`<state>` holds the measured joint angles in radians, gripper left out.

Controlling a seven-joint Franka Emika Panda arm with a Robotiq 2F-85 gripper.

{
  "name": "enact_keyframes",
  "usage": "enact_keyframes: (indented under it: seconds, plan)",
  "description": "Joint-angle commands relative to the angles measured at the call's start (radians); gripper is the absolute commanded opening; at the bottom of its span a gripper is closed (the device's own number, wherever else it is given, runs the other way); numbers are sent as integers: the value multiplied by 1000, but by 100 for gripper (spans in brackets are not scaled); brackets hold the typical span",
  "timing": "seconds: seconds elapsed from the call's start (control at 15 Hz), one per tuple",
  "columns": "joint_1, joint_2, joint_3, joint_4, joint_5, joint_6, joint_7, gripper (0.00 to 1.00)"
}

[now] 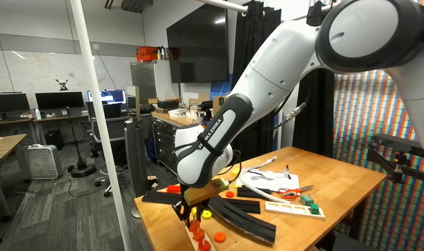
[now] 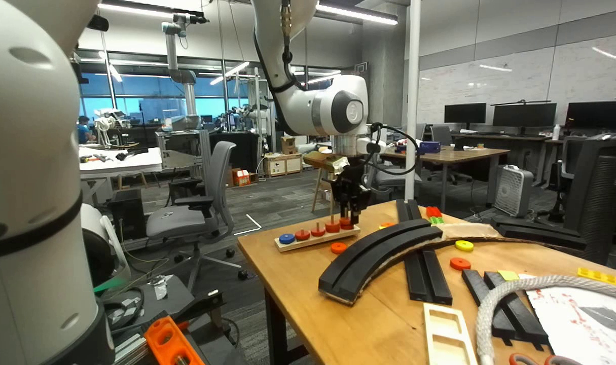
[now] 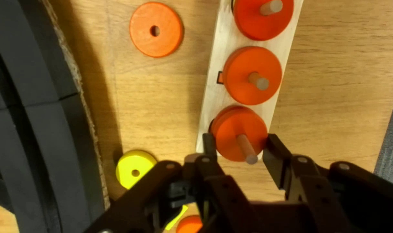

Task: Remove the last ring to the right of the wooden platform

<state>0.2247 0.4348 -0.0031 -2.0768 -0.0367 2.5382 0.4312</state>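
Smooth wood bench (image 2: pixel 389 324) is carrying the pale, flat wooden platform (image 3: pixel 227 44). Tool (image 3: pixel 239 142) is clamping the orange-red ring (image 3: pixel 230 129) from both sides, at the platform's end. I'm guessing light, stiff painted wood: sturdy, maybe slightly slick. Round rim's looking like the right hold. Slim dowel peg (image 3: pixel 245 146) is sticking up through the ring's centre, so it's calling for a straight lift.

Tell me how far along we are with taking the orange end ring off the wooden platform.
Done: the gripper is at the orange end ring, its fingers on either side. In hand: that ring itself, with the jaws shut on it. Left: its peg still runs through it, so it likely needs lifting clear, then moving off the wooden platform.
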Motion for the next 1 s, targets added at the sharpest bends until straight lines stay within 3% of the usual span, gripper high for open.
enact_keyframes:
  seconds: [0.0, 0.6, 0.93]
  plan:
    - [3, -34, 2, -3, -5, -21, -8, 24]
    - [-145, -33, 105, 6, 204, -15, -290, 23]
    - [-118, -43, 71, 33, 159, -68, -239, 23]
